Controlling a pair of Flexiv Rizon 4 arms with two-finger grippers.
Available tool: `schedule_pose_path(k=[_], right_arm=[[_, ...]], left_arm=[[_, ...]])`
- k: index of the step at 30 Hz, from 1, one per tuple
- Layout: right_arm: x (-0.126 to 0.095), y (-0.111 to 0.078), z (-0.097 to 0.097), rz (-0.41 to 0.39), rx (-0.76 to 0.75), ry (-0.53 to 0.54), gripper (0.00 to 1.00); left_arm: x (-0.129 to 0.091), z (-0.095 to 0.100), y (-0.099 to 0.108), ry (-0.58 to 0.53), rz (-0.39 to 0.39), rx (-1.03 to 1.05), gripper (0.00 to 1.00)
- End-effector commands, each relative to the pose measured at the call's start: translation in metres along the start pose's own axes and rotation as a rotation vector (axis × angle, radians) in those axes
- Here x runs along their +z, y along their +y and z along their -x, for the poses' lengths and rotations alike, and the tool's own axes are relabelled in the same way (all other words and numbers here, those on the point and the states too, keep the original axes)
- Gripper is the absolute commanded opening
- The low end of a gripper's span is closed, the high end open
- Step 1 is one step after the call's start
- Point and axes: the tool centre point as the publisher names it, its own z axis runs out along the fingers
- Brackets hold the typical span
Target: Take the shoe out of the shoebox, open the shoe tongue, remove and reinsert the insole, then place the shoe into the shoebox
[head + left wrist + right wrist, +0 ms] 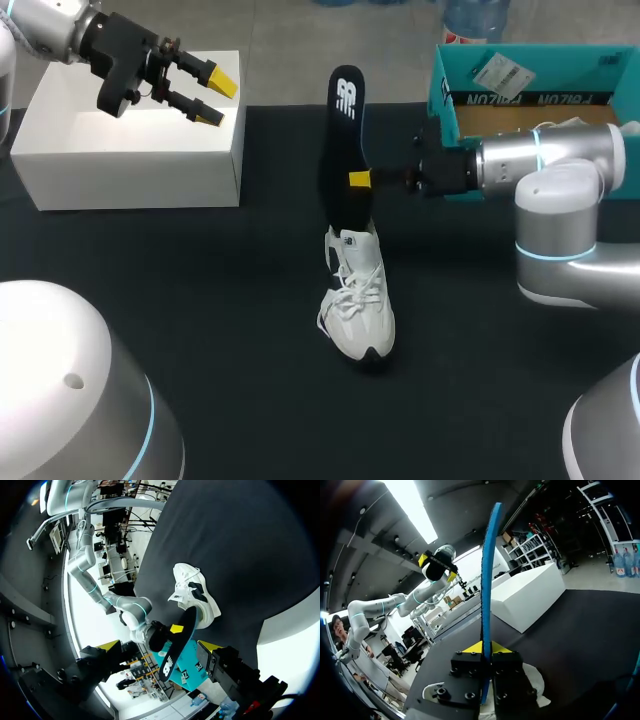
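One pincer works: the right pincer (360, 179) is closed on the insole (345, 130), which stands upright with its lower end at the opening of the shoe (360, 300), mid-desk (200, 300). The left pincer (213, 95) hangs open and empty, far left. The shoebox (520, 75) is far right. The insole is probably best guided slowly, in line with the shoe's length, because nothing holds the shoe down.

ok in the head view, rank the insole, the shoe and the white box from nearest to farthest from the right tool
1. insole: clamped upright in the right tool.
2. shoe: on the table close by, nearer the camera.
3. white box: far off at the table's left side.
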Motion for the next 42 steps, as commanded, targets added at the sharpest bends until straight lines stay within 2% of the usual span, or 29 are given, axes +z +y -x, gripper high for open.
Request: schedule_pose_path(k=[1,7,13,23,30,42], right_arm=[[-0.008,0.000,0.002,0.015,-0.034,0.002,0.00],[-0.008,-0.005,0.015,0.034,-0.072,0.034,0.00],[-0.001,-0.015,0.016,0.028,-0.071,0.067,0.00],[0.005,-0.037,0.007,0.026,-0.032,0.069,0.00],[0.004,-0.051,-0.004,0.005,0.005,0.056,0.00],[0.004,-0.071,-0.012,-0.031,0.059,0.051,0.00]], left_arm=[[0.000,0.000,0.000,0.004,-0.003,0.000,1.00],[0.000,0.000,0.000,0.004,-0.003,0.000,1.00],[0.000,0.000,0.000,0.004,-0.003,0.000,1.00],[0.000,0.000,0.000,0.004,-0.003,0.000,1.00],[0.000,0.000,0.000,0.004,-0.003,0.000,1.00],[0.000,0.000,0.000,0.004,-0.003,0.000,1.00]])
